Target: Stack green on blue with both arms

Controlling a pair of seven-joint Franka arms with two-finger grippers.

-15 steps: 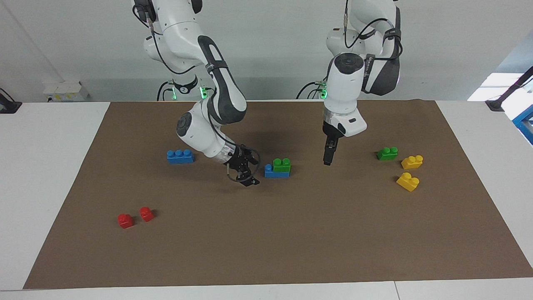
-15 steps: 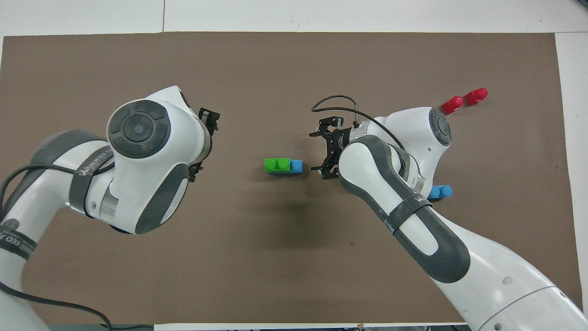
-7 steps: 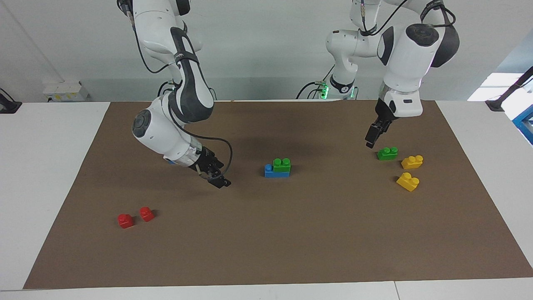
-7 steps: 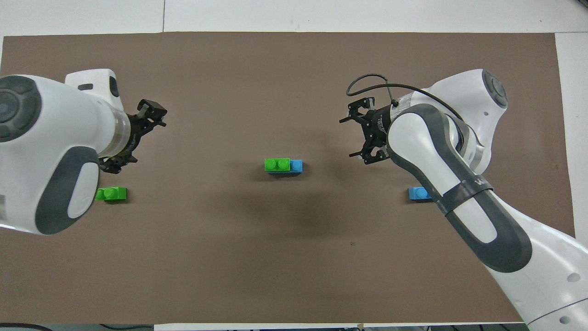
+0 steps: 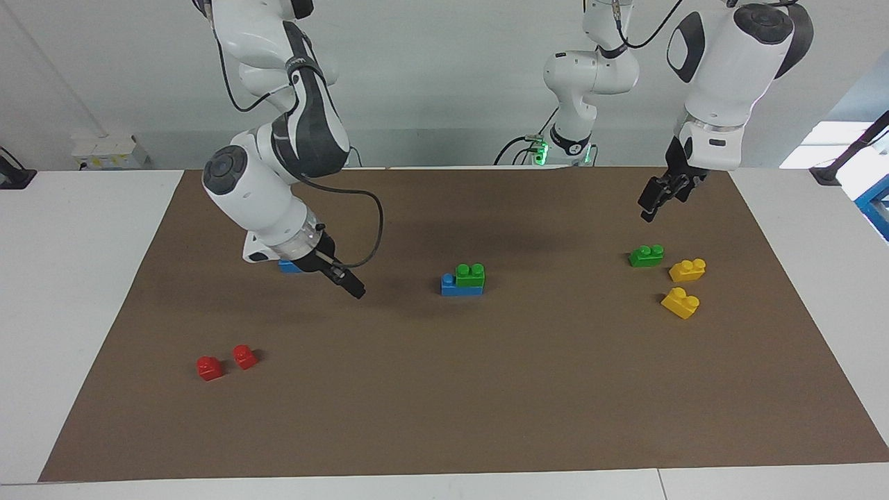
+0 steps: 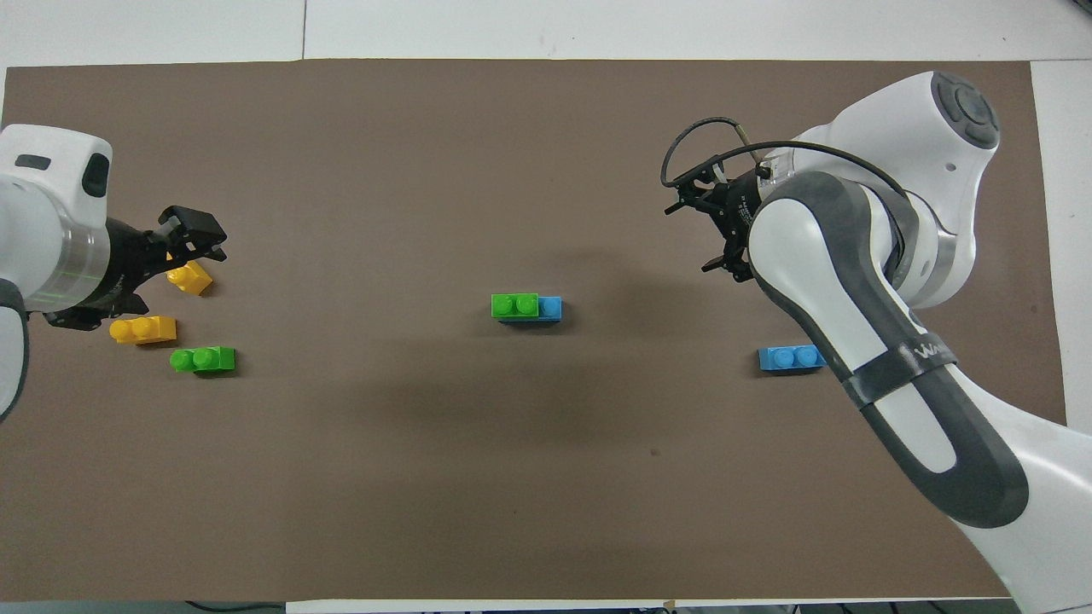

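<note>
Currently I am seeing the small green plastic two-stud brick sitting on the blue plastic three-stud brick at mat centre. Both are looking light, rigid, slick; I am judging the flat side walls the best grip. Left gripper and right gripper are hanging open, empty. I am counting two green, two blue, two yellow bricks, two red bricks.

White table, seam near edge farthest from robots. Brown mat covers most of top, white margins at both ends. Plain pale wall at robots' end. White socket box against wall toward right arm's end. Black clamp at table corner there. Blue frame, bright window patch toward left arm's end. Even, soft light.
</note>
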